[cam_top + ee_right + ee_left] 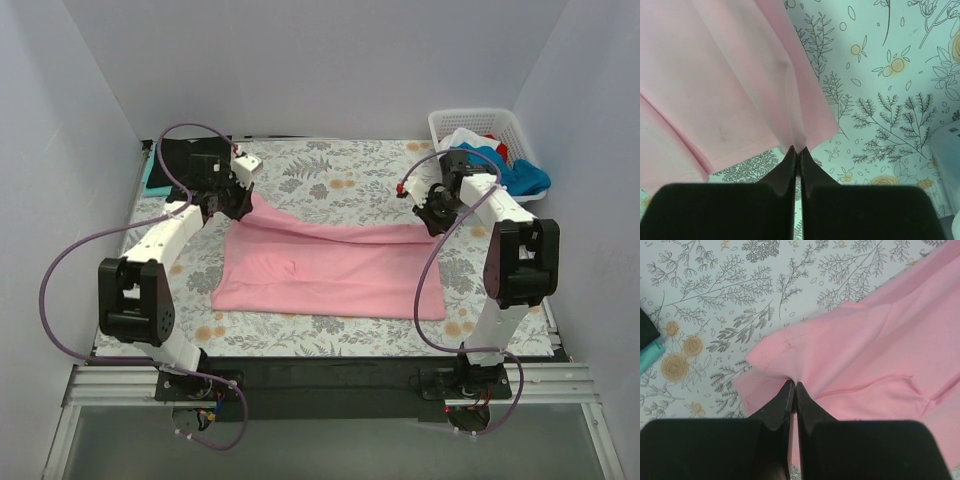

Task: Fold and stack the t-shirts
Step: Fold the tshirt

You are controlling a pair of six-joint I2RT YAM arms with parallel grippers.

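Both arms reach forward, wrists low. Left fingers (784, 405) and right fingers (786, 167) pinch the pink t-shirt (330, 272) at its far corners.

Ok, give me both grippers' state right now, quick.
Left gripper: closed, pinching an edge of the pink t-shirt.
Right gripper: closed, pinching the same pink t-shirt at its other end.
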